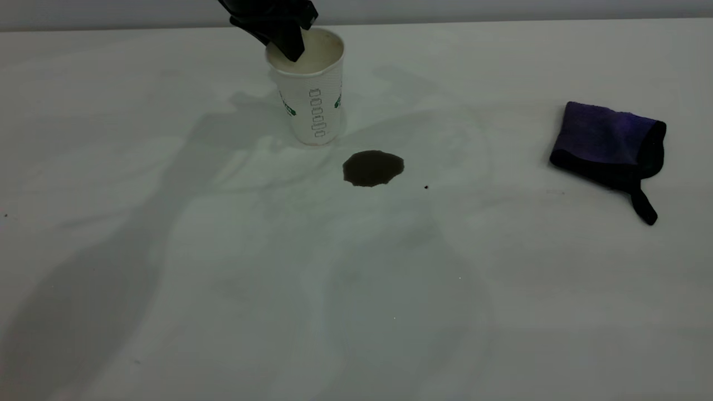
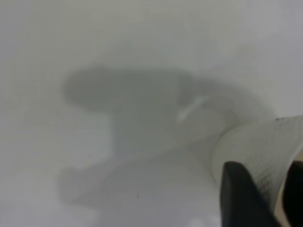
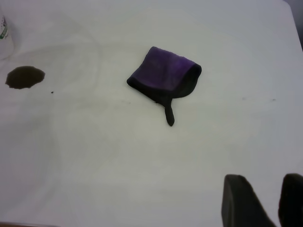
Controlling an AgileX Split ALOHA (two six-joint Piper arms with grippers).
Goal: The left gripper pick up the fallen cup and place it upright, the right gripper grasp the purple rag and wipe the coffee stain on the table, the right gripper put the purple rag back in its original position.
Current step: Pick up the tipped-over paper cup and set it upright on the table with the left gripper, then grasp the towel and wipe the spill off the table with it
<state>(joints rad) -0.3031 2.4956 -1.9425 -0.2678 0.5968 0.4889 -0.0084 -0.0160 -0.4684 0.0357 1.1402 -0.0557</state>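
Cup: upright on the table, light, crushable paper; left gripper opens at its rim, 1 finger inside.
Rag: soft, limp; grasp mid-fold.
Right gripper: fingers parted, empty.

The left claw is cut off by the frame's top edge. The cup's body runs off the upper left in the right wrist view.

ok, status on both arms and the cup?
Left tool opening at the rim of the cup, cup upright. Right tool open, high over the table, clear of the rag. Coffee stain unwiped, path clear.
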